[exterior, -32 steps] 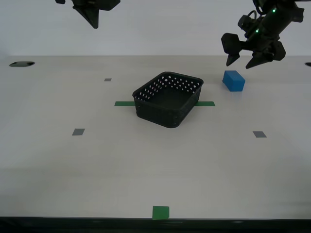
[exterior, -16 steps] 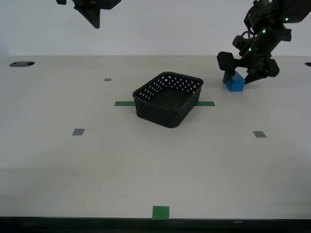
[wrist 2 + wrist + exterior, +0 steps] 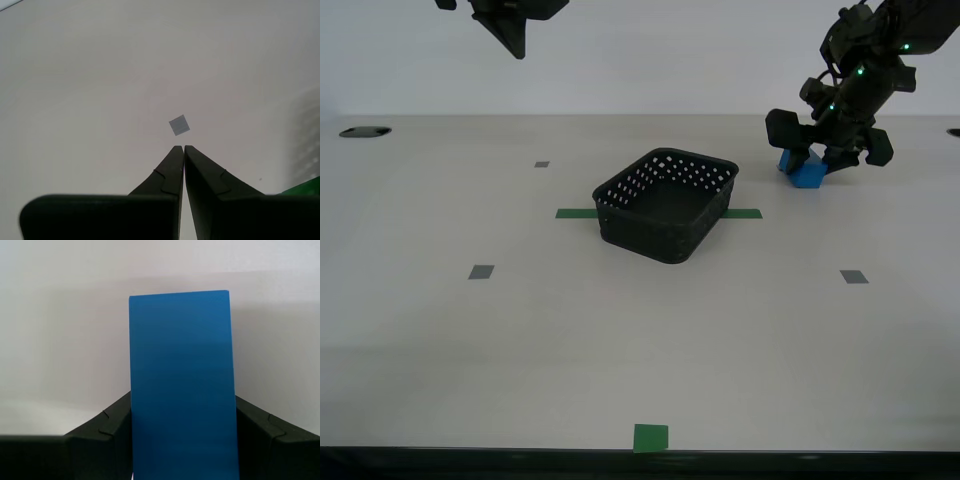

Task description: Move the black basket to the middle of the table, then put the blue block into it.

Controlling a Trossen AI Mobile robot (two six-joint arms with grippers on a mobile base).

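The black basket (image 3: 620,215) stands empty on the table (image 3: 620,340), near its middle, over the green tape strip (image 3: 575,213). The blue block (image 3: 808,175) lies on the table toward the exterior view's right of the basket. My first gripper (image 3: 817,160) is down around it. In the first wrist view the block (image 3: 180,385) fills the space between the jaws, and both fingertips (image 3: 117,407) touch its sides. My second gripper (image 3: 515,45) hangs high at the exterior view's upper left. It is shut and empty in the second wrist view (image 3: 181,147).
Grey tape squares (image 3: 481,271) (image 3: 854,276) lie on either side of the basket. A green tape square (image 3: 651,437) is at the front edge. A dark hole (image 3: 365,131) is at the far left. One grey square (image 3: 179,125) shows below my second gripper.
My first gripper has come down from above the blue block and now straddles it with its fingers against the sides. The basket and my second gripper have not moved.
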